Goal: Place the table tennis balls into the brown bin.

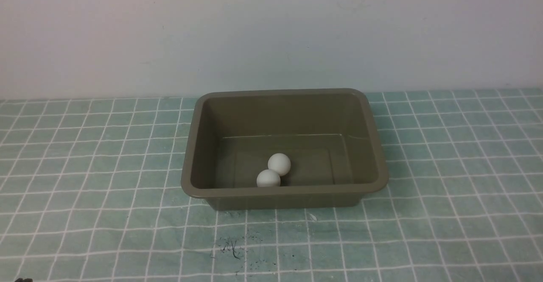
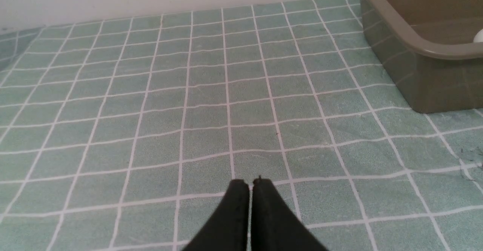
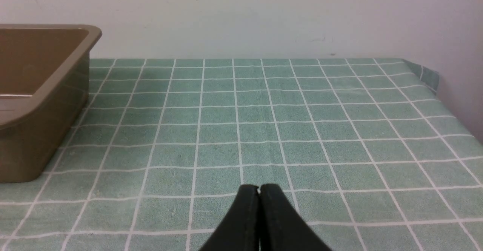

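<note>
Both balls (image 1: 273, 171) lie touching on the bin's (image 1: 284, 191) floor, by its near wall; no print or logo is legible on them. Only the front view shows the pair, and neither arm appears there. The bin's long axis runs left to right. The left wrist view catches a sliver of one ball past the rim, ahead and to the right of the left gripper (image 2: 250, 183). The right wrist view shows no ball; the bin sits ahead-left of the right gripper (image 3: 259, 188). Both jaws are pressed together, holding nothing, above the checked cloth (image 3: 302, 130).
</note>
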